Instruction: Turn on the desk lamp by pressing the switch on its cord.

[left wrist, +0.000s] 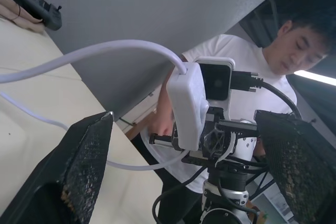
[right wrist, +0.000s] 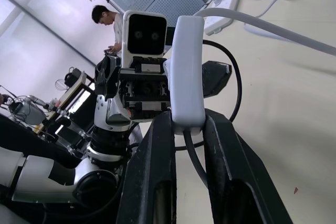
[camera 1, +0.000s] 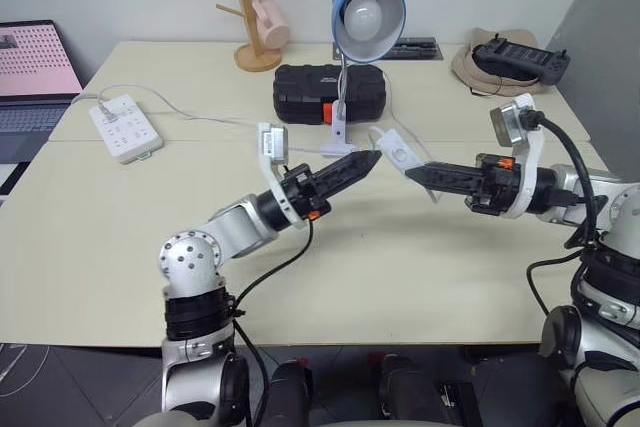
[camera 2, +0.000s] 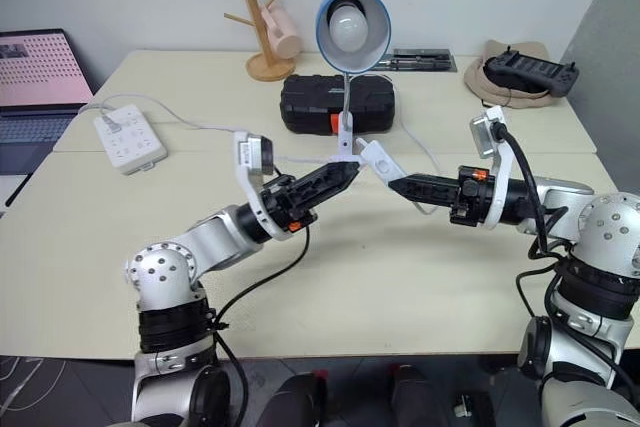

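Note:
The desk lamp (camera 1: 367, 9), blue shade and white bulb, stands clipped at the back of the table (camera 1: 420, 277). Its thin white cord (camera 1: 200, 119) runs across the table to the switch (camera 1: 400, 153), which is lifted above the table's middle. My right gripper (camera 1: 415, 173) is shut on the switch's lower end; the right wrist view shows the switch (right wrist: 188, 72) standing up from between both fingers. My left gripper (camera 1: 368, 160) points at the switch from the left and is open. In the left wrist view the switch (left wrist: 188, 106) sits between its spread fingers (left wrist: 89, 156), touching neither.
A white power strip (camera 1: 126, 127) lies at the left, a laptop (camera 1: 35, 67) beyond it. A black case (camera 1: 328, 93) sits behind the lamp's base, a wooden stand with a pink cup (camera 1: 255, 17) at the back, a hat with a controller (camera 1: 505, 62) back right. A person (left wrist: 252, 66) stands nearby.

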